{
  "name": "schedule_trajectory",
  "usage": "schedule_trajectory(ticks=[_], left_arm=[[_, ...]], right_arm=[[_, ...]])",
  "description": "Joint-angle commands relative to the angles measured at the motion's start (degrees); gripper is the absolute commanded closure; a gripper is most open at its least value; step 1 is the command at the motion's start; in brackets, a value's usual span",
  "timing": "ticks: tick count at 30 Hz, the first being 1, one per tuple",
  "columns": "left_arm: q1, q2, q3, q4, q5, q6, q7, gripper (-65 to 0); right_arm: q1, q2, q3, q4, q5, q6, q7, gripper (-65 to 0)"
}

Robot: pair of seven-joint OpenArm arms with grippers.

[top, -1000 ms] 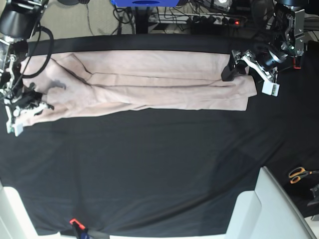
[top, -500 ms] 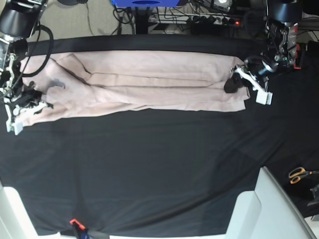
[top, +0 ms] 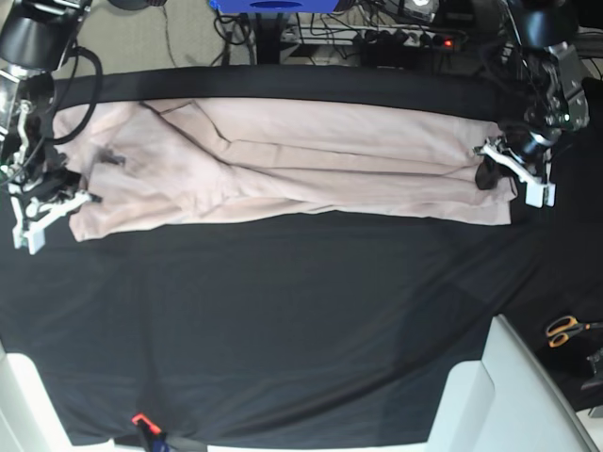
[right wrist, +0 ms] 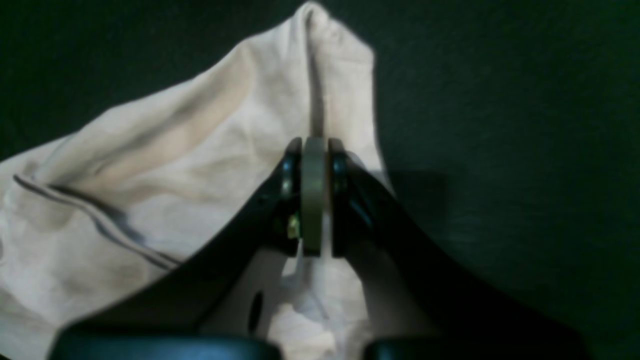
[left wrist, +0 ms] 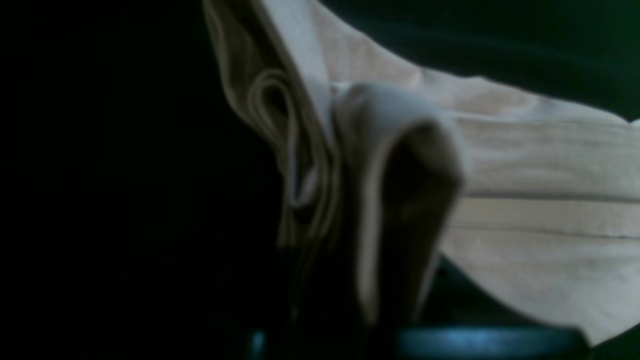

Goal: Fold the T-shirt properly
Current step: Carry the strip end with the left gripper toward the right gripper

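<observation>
Your left tool (top: 504, 168) has pulled the T-shirt (top: 311, 160) taut — only it grips cloth; the right wrist view shows the right tool (right wrist: 314, 200) shut on nothing — no writing.

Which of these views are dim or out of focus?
Left wrist: very dark, whole left side black, the bunched T-shirt fold close to the lens is blurred. Right wrist: soft and underexposed, right claw a dark silhouette over the cloth. Base: evenly lit and sharp, though the black cloth shows little detail.

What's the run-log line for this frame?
stage: stretching | left gripper: shut on T-shirt end | right gripper: shut and empty over T-shirt's other end | shirt: long folded band on black cloth
</observation>
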Motion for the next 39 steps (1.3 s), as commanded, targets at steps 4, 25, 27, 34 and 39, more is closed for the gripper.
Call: schedule_trajectory(ticks=[4,25,27,34,39], left_arm=[[3.9,2.4,-3.5,11.1,7.2,1.2,-4.6,0.0],[11.9,19.2,27.3,39.8,37.4,21.4,5.4,0.0],[11.9,19.8,29.1,39.8,37.4,21.4,6.7,0.0],[11.3,23.2,33.8,39.5,37.5,21.4,7.3,0.0],[9.7,23.4,38.4,37.4,37.5,25.7,7.7,0.0]], right_arm=[[0.9,0.5,0.1,1.1,0.6,0.0,1.0,-2.9],[1.0,0.6,0.3,1.1,0.6,0.0,1.0,-2.9],[1.0,0.8,0.3,1.1,0.6,0.0,1.0,-2.9],[1.1,0.9,0.3,1.1,0.6,0.0,1.0,-2.9],[1.1,0.9,0.3,1.1,0.6,0.0,1.0,-2.9]])
